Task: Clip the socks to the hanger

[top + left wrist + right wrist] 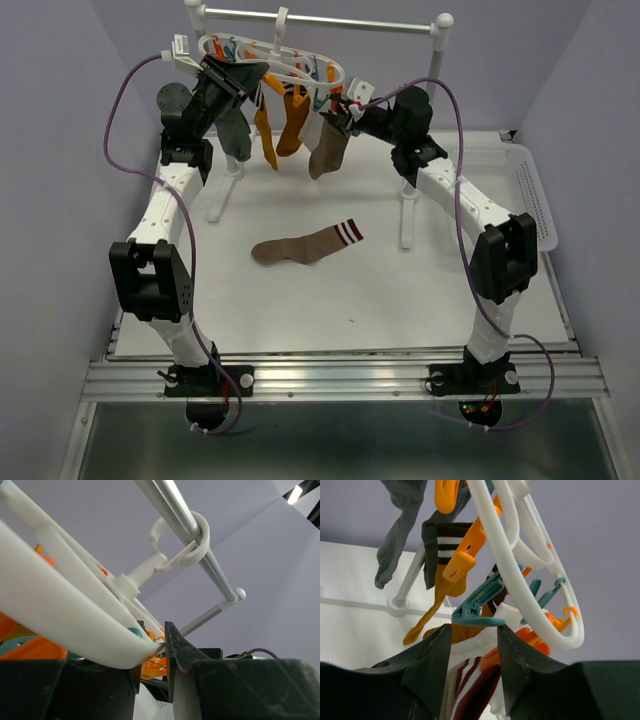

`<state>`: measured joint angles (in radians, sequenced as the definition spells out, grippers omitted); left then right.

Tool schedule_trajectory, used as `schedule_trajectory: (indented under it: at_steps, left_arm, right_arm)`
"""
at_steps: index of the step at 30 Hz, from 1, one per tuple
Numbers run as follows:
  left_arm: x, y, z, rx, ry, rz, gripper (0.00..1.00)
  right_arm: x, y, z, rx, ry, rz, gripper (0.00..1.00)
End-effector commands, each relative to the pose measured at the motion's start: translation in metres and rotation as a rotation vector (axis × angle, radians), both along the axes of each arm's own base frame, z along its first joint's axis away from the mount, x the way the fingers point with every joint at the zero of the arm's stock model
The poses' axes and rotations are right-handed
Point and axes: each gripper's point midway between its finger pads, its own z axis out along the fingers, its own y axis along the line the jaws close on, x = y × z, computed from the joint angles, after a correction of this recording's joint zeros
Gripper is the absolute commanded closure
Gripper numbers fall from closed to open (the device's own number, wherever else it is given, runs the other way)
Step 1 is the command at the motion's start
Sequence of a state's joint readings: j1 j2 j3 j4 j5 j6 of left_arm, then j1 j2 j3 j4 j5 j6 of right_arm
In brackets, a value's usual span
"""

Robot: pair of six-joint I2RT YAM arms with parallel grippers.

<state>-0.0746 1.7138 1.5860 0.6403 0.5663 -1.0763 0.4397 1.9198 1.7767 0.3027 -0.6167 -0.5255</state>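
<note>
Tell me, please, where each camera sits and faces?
Top external: above and behind the bases, looking down at table, hanger, sock; both arms show.
Left wrist: on its arm, looking up at hanger hook and rail; left end effector below.
Right wrist: on its arm, looking across at clips and hung socks; right end effector below.
Shared: all see the hanger.

Your left arm (160, 220) extends up and forward; the left gripper (156, 647) has its fingers closed on the hanger (60, 610) rim. Your right arm (470, 215) is raised likewise; the right gripper (474, 629) holds its fingers partly apart, grip undetermined.
</note>
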Motion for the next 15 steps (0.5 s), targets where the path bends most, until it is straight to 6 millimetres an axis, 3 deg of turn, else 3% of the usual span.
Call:
schedule_trajectory:
  at_steps: [1,7,15]
  left_arm:
    - [-0.008,-0.002,0.017,0.017,-0.072,-0.032,0.77]
    - [-0.006,-0.003,0.014,0.016,-0.064,-0.035,0.78]
    - [-0.008,-0.003,0.015,0.019,-0.068,-0.039,0.80]
  right_arm:
    - [-0.007,-0.002,0.040,0.061,-0.133,0.000,0.55]
    - [-0.022,0.005,0.040,0.052,-0.141,0.083,0.55]
    - [-0.037,0.014,0.039,0.046,-0.132,0.182,0.64]
